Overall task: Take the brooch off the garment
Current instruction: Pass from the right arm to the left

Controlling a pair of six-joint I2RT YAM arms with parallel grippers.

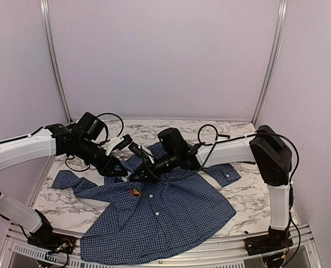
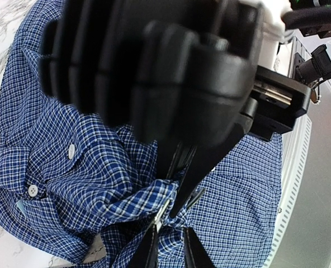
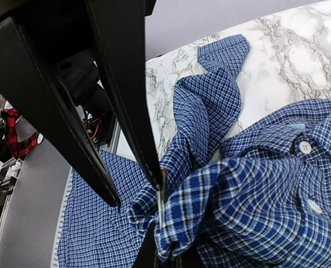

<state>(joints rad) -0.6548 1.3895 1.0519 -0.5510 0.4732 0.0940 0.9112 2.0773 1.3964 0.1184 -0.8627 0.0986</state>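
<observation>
The dark blue checked garment (image 1: 160, 215) lies spread on the marble table, collar toward the back. A small red-brown brooch (image 1: 135, 191) shows on its chest, just in front of both gripper tips. My left gripper (image 1: 122, 171) is slightly open at a raised fold of the garment (image 2: 126, 204); its fingertips (image 2: 154, 234) show at the bottom of the left wrist view. My right gripper (image 1: 141, 174) meets it from the other side with its jaws nearly shut on the cloth. One left fingertip touches a red speck and thin metal sliver (image 3: 160, 209) at the fold.
The shirt's left sleeve (image 1: 67, 180) and right cuff (image 1: 224, 173) lie out on the marble table (image 1: 255, 195). Metal frame rails (image 1: 221, 251) run along the near edge. Cables loop over both arms.
</observation>
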